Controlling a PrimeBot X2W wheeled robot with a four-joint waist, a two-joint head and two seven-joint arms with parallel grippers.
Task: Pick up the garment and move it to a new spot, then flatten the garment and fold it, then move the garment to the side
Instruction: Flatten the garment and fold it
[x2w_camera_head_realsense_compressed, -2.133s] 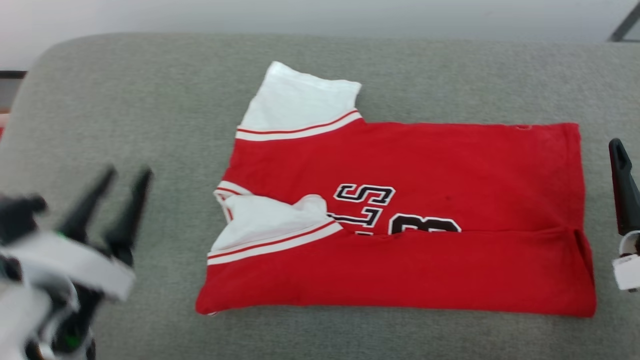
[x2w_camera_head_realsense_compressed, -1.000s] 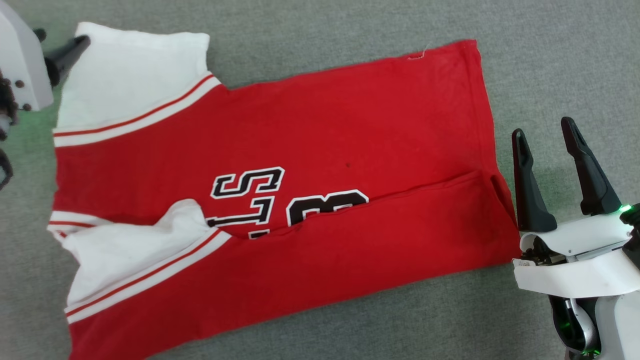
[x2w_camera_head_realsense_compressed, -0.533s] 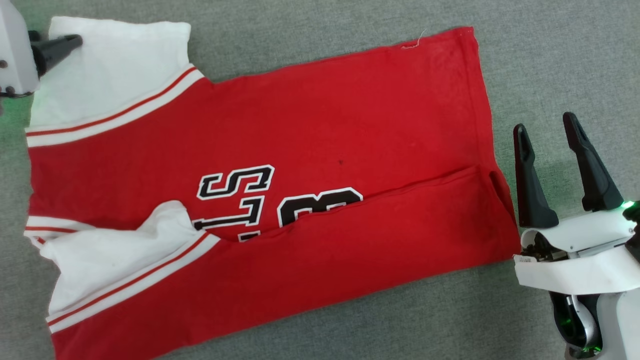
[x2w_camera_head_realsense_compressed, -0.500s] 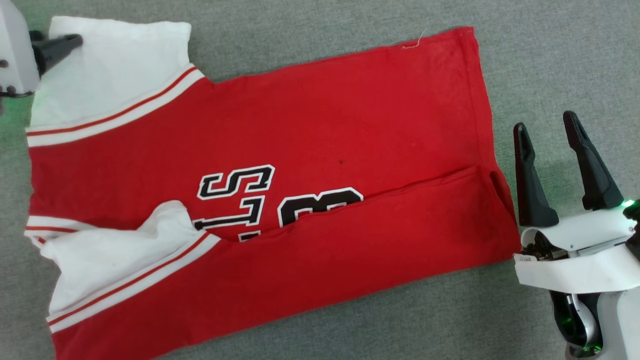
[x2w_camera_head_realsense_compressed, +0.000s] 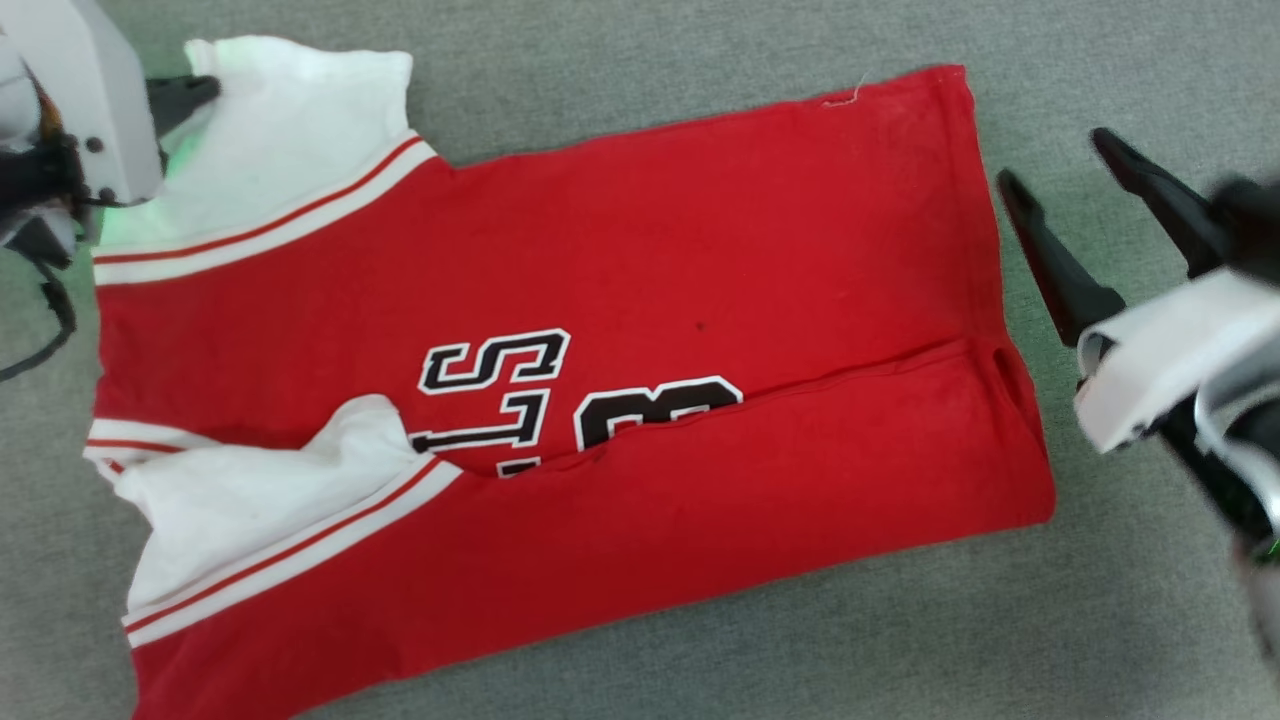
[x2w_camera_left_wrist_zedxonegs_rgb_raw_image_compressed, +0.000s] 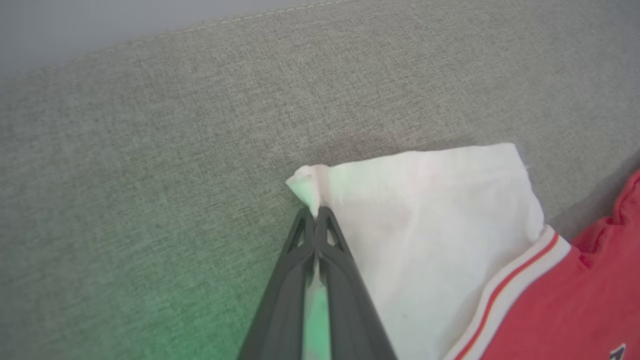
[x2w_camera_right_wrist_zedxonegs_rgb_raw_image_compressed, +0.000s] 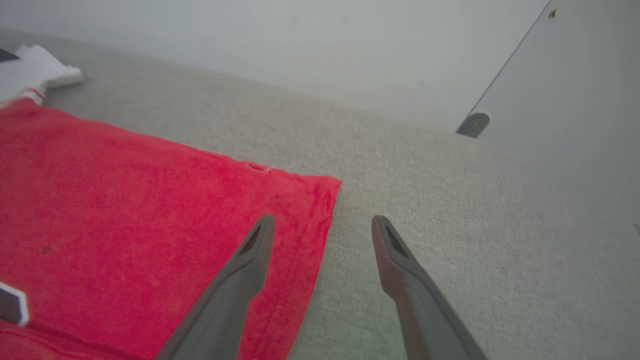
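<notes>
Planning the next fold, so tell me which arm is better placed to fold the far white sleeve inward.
Left. The left tool is shut on a corner of the white short sleeve of the red soft-fabric T-shirt; the right tool stands open beside the red hem, gripping nothing.

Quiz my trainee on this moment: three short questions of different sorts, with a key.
1. True or false: the left jaws are shut on a corner of a white sleeve.
2. Pick one. The right jaws are: A) shut on the collar; B) open, by the shirt's hem; C) open, over the lettering.
3. Fill in: the shirt lies on a ____ fabric surface.
Key: 1 true; 2 B; 3 grey.
</notes>
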